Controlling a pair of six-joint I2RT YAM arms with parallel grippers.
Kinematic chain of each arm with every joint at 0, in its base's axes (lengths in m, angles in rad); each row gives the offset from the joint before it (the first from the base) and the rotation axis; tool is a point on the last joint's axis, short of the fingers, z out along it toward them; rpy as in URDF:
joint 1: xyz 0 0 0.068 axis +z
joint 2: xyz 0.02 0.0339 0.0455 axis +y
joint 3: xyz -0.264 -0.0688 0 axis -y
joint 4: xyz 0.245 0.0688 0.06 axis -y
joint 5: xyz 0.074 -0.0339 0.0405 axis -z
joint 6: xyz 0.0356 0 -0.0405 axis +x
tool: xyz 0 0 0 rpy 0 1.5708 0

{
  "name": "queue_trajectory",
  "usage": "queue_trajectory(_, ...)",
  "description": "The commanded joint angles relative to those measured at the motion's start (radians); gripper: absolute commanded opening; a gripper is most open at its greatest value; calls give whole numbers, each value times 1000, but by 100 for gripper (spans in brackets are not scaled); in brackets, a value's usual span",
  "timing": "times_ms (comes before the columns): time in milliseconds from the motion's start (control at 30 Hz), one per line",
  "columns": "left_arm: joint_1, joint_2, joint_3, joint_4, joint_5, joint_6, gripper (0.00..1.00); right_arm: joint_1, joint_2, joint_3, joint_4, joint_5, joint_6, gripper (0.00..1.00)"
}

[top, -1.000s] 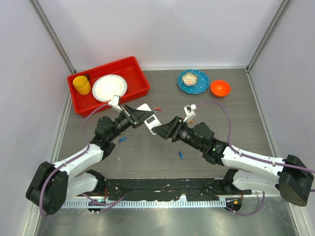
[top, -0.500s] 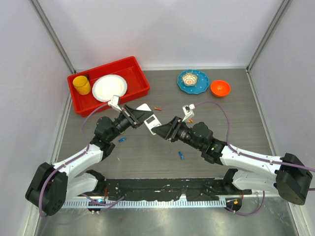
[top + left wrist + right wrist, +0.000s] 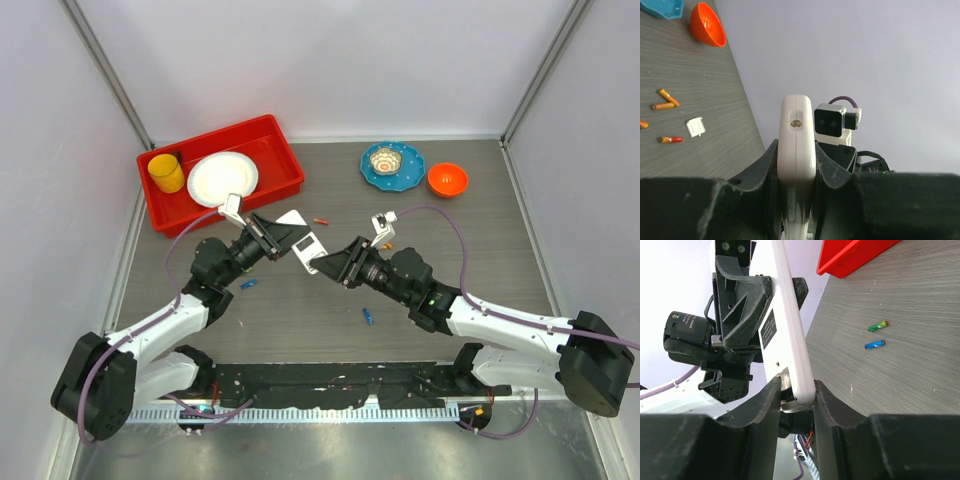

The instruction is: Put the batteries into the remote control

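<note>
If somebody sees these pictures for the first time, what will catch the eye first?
The left hand and the right hand meet over the middle of the grey table, both clamped on one small white rectangular remote control held off the surface. Next comes the red plastic tray at the far left, holding a yellow cup and a white round plate. Tiny orange and blue batteries lie scattered on the table.

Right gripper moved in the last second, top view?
No: right gripper stayed in place in the top view, still clamping the white rectangular plastic remote control.
</note>
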State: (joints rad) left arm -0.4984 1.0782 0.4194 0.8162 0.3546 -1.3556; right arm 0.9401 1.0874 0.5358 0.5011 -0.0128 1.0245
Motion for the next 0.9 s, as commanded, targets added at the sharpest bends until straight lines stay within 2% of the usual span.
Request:
queue_trajectory(0, -2, -24, -1, 37, -16, 7, 0, 0, 3, 10, 13, 1, -35, 30)
queue_trajectory(33, -2, -24, -2, 34, -16, 9, 0, 0, 0, 10, 13, 4, -35, 33)
queue_trajectory(67, -2, -24, -4, 34, -16, 9, 0, 0, -10, 7, 14, 4, -34, 44)
queue_trajectory(167, 0, -20, -10, 34, -14, 15, 0, -4, -37, 7, 4, 43, -35, 63)
queue_trajectory(267, -2, -17, -19, 31, -14, 24, 0, -14, -73, 24, -24, 45, -49, 70)
queue_trajectory(433, 0, -14, -33, 24, -20, 44, 0, -41, -152, 94, -128, 27, -124, 76)
queue_trajectory(533, 0, -30, -28, -9, -22, 75, 0, -55, -216, 154, -290, 97, -237, 77)
queue_trajectory(700, 12, -84, -30, -63, 12, 111, 0, -58, -219, 246, -692, 440, -409, 75)
queue_trajectory(733, 14, -87, -33, -60, 47, 115, 0, -60, -202, 265, -735, 562, -450, 75)
queue_trajectory(867, 23, -74, -34, 26, 223, 107, 0, -58, -86, 257, -851, 741, -518, 72)
